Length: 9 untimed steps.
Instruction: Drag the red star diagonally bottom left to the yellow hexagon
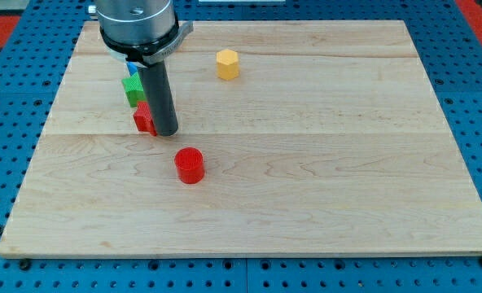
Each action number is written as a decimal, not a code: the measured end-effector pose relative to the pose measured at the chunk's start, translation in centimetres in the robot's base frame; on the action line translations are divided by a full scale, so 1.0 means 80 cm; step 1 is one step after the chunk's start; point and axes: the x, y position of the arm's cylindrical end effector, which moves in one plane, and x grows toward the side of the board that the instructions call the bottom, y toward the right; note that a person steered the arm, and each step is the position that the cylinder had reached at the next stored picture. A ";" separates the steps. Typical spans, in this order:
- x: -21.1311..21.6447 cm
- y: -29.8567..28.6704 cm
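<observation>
Pushing stage: my tip (pixel 167 131) touches red star (pixel 144 119) on its right side, mid-left of worktop (pixel 322 195). No pincer on this rig, so no grip state. Yellow hexagon (pixel 227 63) sits up-right, well apart. Next prob needs tip repositioned w/ star's far side.

Pale wooden board (pixel 306 203): carries every block.
My tip (pixel 167 131): touching the right side of the red star-shaped block (pixel 144 119), in the board's upper left.
Green block (pixel 133 88): just above the star.
Blue block (pixel 133 66): above the green block, mostly hidden behind the rod.
Red cylinder block (pixel 190 165): below-right of my tip, apart.
Yellow hexagonal block (pixel 227 63): upper right of my tip, well apart.
</observation>
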 end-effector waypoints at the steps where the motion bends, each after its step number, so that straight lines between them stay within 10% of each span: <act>1: -0.002 0.000; 7: -0.019 -0.049; 9: 0.107 0.032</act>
